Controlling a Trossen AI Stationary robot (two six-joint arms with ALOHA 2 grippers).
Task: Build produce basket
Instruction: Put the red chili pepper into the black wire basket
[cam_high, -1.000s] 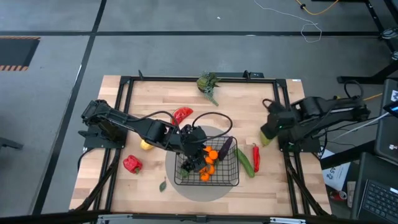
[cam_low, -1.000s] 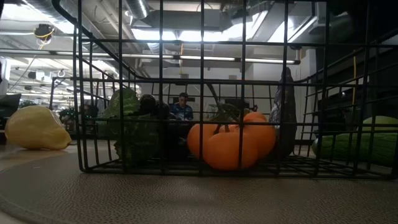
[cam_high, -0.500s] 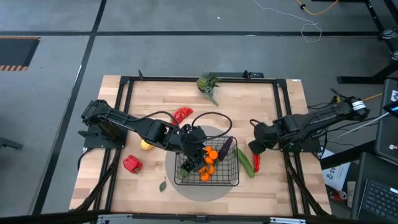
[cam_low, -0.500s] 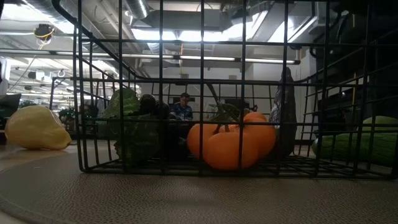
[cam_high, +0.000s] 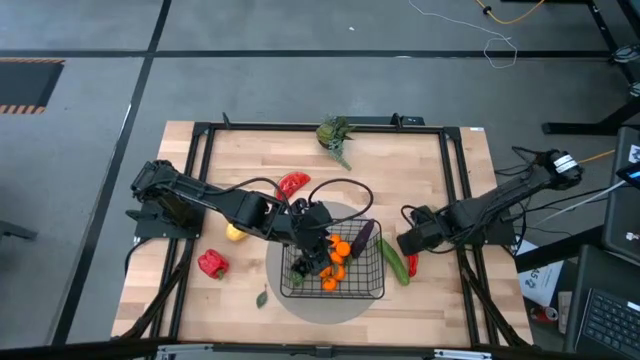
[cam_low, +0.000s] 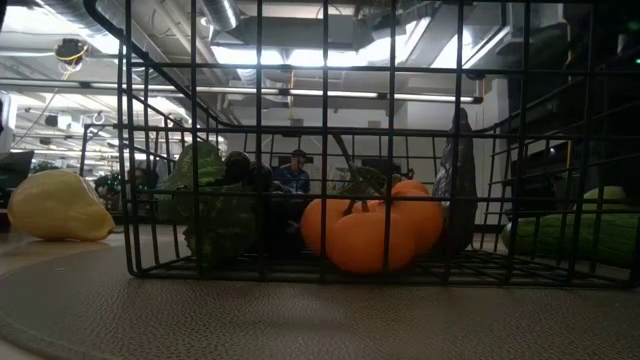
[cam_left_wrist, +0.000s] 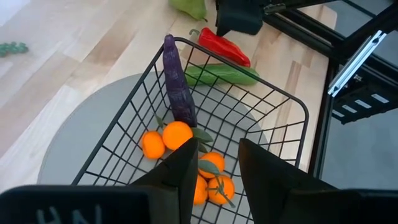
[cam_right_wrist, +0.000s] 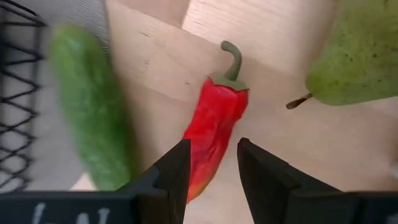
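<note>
Now the glossy red chili with its curled green stem (cam_right_wrist: 214, 134) is framed dead centre between the two dark fingers of the right gripper (cam_right_wrist: 211, 168), which are held apart by a narrow gap with nothing in it. The chili is seen lying flat on the pale wooden table (cam_high: 250, 160), just outside the black wire-mesh basket (cam_high: 371, 291), on the side facing the right arm. Its long axis is judged to run nearly in line with the gripper's approach, stem end pointing away from the fingers, body end nearest them. The long green cucumber (cam_right_wrist: 93, 112) is laid roughly parallel between chili and basket, close beside the chili; the speckled green pear (cam_right_wrist: 360, 56) sits beyond the chili, farther from the basket.

From above, the right gripper (cam_high: 412, 240) is placed right over the chili, so this arm is clearly the nearer one. The left gripper (cam_left_wrist: 211, 180) is poised above the basket's interior, fingers parted and empty, over the small oranges (cam_left_wrist: 177, 134) and the purple eggplant (cam_left_wrist: 177, 84) already inside. A straight drop onto the chili's body is what the next move looks to call for.
</note>
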